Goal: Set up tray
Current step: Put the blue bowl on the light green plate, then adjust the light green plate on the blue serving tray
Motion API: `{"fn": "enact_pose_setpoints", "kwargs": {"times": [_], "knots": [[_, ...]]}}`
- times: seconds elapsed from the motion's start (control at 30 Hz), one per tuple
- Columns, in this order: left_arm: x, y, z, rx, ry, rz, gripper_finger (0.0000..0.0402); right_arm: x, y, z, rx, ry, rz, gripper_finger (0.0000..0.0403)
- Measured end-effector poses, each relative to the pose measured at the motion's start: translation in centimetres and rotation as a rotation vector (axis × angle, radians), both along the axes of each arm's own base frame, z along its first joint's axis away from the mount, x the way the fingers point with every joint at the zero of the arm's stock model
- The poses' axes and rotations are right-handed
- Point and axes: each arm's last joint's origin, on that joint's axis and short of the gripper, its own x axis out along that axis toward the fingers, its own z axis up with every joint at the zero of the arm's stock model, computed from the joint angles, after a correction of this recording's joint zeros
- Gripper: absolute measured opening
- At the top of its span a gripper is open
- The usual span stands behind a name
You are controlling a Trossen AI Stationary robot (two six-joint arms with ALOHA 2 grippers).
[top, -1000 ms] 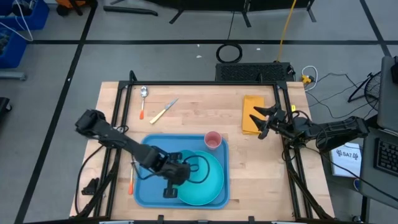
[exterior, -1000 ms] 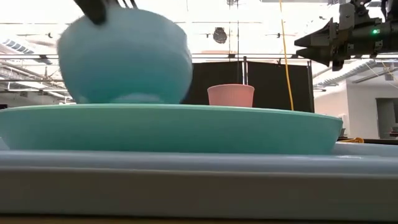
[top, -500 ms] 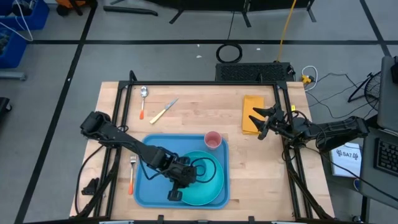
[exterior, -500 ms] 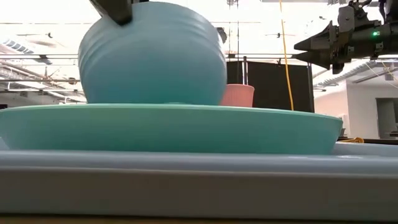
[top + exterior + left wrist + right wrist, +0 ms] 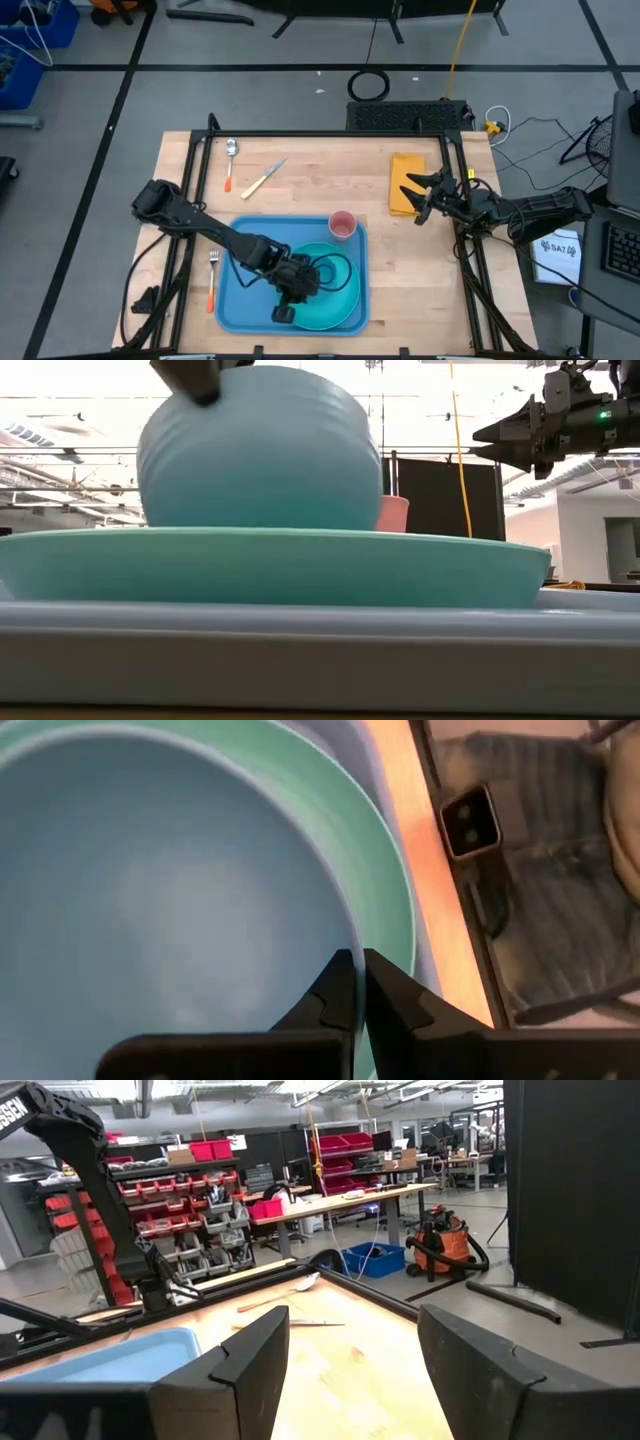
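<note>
Looking down from above, we see the left gripper [image 5: 297, 290] hanging over the tray [image 5: 232, 300], its fingers [image 5: 345, 1000] pinched onto the rim of a turquoise bowl [image 5: 260, 450]. The bowl sits on the round turquoise plate [image 5: 345, 305], which lies in the tray's right half, and the left wrist view shows the two dark fingers pressed together with the bowl's wall between them. The tray itself rests on the wooden table [image 5: 300, 180] at its near edge, directly beneath this gripper and well apart from the right gripper [image 5: 418, 196], which hovers with its jaws about half open and holding nothing above the yellow-orange napkin [image 5: 404, 170] near the table's far right corner.

We note that the tray is a large flat blue rectangle with rounded corners and a low raised rim; from table height its rim shows as a pale blue band under the plate. A pink cup [image 5: 342, 225] stands in its far right corner. A fork [image 5: 212, 280] with an orange handle lies just beside its left edge. A spoon [image 5: 230, 160] and a knife [image 5: 263, 178] lie farther back on the bare wood.
</note>
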Motion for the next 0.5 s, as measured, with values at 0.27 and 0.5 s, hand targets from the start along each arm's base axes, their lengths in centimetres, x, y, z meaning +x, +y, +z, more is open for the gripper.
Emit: {"fn": "enact_pose_setpoints", "kwargs": {"times": [0.27, 0.5], "knots": [[0.83, -0.3, 0.2, -0.073, -0.056, 0.005, 0.0076, 0.03, 0.0, -0.06, -0.001, 0.007, 0.0, 0.0212], [1.17, -0.52, 0.6, -0.107, -0.108, -0.019, 0.0117, 0.04, 0.0, -0.08, 0.0, 0.008, 0.0, 0.0212]]}}
